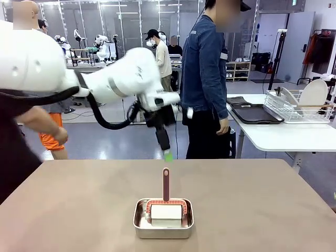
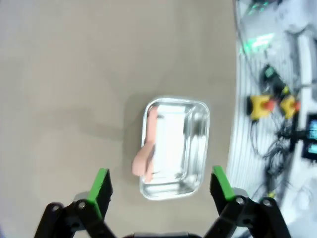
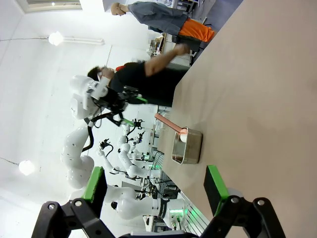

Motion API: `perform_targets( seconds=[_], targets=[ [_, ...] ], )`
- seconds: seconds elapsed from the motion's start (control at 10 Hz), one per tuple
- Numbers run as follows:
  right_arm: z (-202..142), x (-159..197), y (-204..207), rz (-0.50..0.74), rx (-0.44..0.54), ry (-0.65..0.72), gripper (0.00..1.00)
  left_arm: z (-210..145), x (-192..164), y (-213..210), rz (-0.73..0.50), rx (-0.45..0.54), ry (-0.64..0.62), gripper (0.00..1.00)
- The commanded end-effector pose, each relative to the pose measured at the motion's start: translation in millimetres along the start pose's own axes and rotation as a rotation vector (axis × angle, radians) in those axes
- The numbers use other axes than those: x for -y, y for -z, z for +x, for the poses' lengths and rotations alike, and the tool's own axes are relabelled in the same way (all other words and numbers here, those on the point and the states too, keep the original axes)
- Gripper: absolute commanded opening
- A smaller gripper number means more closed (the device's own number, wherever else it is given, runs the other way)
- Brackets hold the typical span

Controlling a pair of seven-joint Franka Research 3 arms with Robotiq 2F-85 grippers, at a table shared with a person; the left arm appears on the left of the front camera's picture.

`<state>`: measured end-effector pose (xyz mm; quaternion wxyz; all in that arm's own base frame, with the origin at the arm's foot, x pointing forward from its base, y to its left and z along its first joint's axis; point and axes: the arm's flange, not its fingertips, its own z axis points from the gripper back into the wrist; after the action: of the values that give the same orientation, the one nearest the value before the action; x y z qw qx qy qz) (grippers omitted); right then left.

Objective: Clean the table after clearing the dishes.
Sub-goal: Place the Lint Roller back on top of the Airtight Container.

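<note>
The beige table (image 1: 262, 210) carries a small steel pan (image 1: 163, 219) near its front middle. In the pan rests a white sponge pad on a red holder, its red handle (image 1: 166, 184) standing upright. My left gripper (image 1: 167, 153) hangs open just above the tip of that handle, fingers pointing down. From the left wrist the pan (image 2: 188, 148) and the pinkish handle (image 2: 145, 161) lie straight below the open left gripper (image 2: 161, 184). My right gripper (image 3: 154, 183) is open and empty, well above the table, with the pan (image 3: 188, 147) farther off. The dishes, white plates (image 1: 314, 94), stand in a wire rack.
A person in a denim jacket (image 1: 205, 68) stands at the far edge. Another person in dark clothes (image 1: 16, 142) is at the left, one arm over the table corner. A white side table (image 1: 283, 136) at the right holds a dark tray (image 1: 257, 113) and the rack.
</note>
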<state>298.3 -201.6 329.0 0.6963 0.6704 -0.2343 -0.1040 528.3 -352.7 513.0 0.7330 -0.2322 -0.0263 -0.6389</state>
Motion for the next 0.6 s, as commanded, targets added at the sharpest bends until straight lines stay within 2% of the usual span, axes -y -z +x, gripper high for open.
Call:
perform_targets(
  seconds=[0.0, 0.1, 0.2, 0.5],
  targets=[
    [-3, -2, 0, 0.006, 0.001, -0.004, 1.00, -60, 30, -36, -0.079, 0.313, -0.144, 1.00],
    [-3, -2, 0, 0.006, 0.001, -0.004, 1.00, -96, 42, -51, -0.148, 0.455, -0.206, 1.00],
    [-3, -2, 0, 0.006, 0.001, -0.004, 1.00, -146, 57, -63, -0.218, 0.637, -0.240, 1.00],
    [-3, -2, 0, 0.006, 0.001, -0.004, 1.00, -310, 103, -65, -0.307, 1.078, -0.389, 1.00]
  ],
)
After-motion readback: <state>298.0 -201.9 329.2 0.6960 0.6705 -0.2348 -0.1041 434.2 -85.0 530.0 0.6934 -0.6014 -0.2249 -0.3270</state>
